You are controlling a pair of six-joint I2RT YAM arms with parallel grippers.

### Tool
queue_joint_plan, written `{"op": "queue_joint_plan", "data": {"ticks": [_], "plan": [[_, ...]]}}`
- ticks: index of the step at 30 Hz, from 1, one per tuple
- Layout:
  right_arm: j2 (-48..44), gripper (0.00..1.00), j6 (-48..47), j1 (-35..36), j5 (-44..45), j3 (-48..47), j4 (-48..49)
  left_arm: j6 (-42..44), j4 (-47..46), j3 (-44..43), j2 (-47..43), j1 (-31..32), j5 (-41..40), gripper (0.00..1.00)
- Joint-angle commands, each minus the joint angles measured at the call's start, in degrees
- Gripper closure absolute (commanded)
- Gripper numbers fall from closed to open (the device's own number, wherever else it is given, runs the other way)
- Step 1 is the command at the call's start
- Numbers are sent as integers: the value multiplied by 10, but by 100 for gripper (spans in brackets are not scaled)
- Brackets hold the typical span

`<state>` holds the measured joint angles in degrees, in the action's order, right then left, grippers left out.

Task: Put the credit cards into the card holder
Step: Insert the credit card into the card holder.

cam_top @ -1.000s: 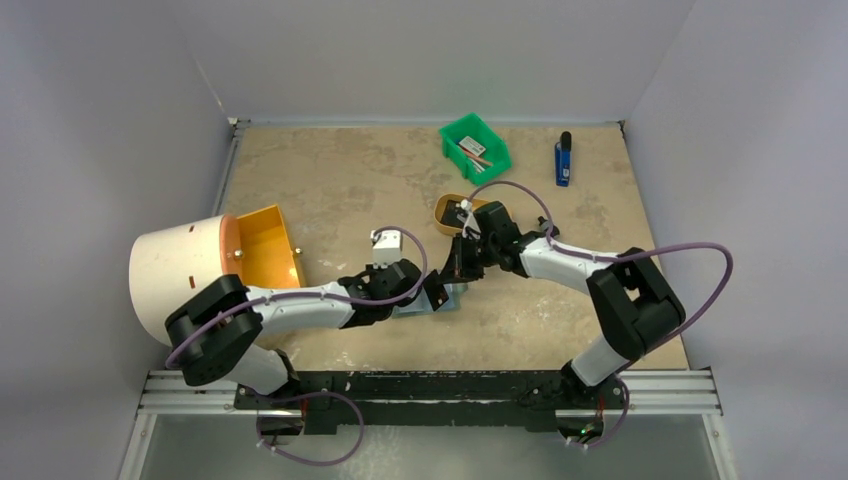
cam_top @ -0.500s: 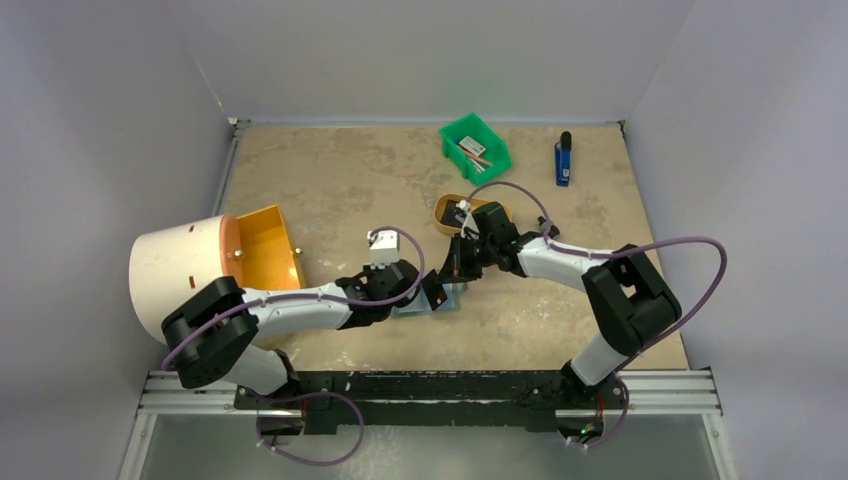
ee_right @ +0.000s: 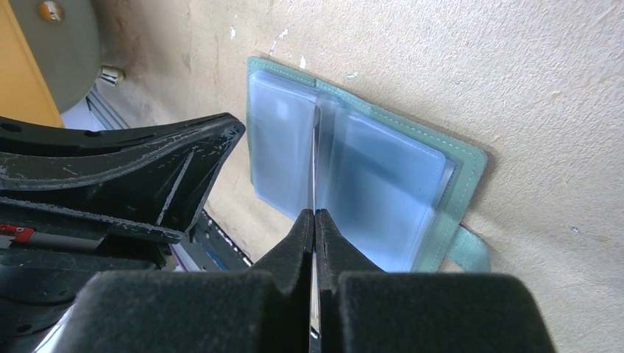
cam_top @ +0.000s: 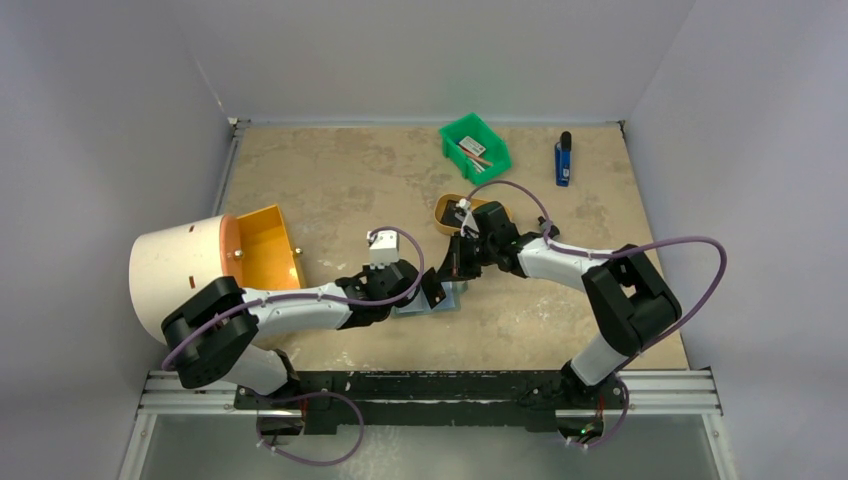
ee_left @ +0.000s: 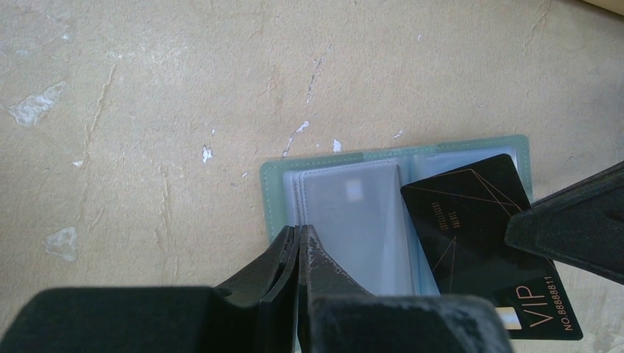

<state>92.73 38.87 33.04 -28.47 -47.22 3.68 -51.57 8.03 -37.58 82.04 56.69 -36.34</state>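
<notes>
The card holder (ee_left: 335,193) lies open on the table, with a grey-green border and pale clear pockets; it also shows in the right wrist view (ee_right: 383,184) and in the top view (cam_top: 447,299). My right gripper (ee_right: 315,215) is shut on a black credit card (ee_left: 474,224), seen edge-on in the right wrist view (ee_right: 315,158). The card stands tilted over the holder's middle, its far end at the pockets. My left gripper (ee_left: 299,229) is shut, its tips resting on the holder's left pocket page by the stitched edge. In the top view both grippers meet over the holder, the left gripper (cam_top: 432,290) and the right gripper (cam_top: 461,264).
A tan oval tray (cam_top: 447,209) holding a small black thing stands just behind the right gripper. A green bin (cam_top: 475,147) and a blue object (cam_top: 564,160) are at the back right. An orange box (cam_top: 266,245) and a white drum (cam_top: 176,272) stand at the left.
Both grippers have shifted very slightly to the left over the holder. The right gripper holds the card as before.
</notes>
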Motion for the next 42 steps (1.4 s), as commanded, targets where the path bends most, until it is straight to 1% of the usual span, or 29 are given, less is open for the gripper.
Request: {"op": "queue_joint_plan", "data": {"ticks": [1, 15, 28, 42], "plan": [[-9, 100, 0, 0, -15, -1, 15, -10, -11, 2, -13, -2, -15, 100], [26, 100, 13, 1, -39, 3, 42, -13, -11, 6, -8, -2, -15, 100], [56, 100, 44, 1, -34, 17, 90, -40, 24, 22, 0, -2, -40, 100], [72, 100, 57, 1, -32, 25, 127, -37, 3, 30, 15, -2, -26, 100]]}}
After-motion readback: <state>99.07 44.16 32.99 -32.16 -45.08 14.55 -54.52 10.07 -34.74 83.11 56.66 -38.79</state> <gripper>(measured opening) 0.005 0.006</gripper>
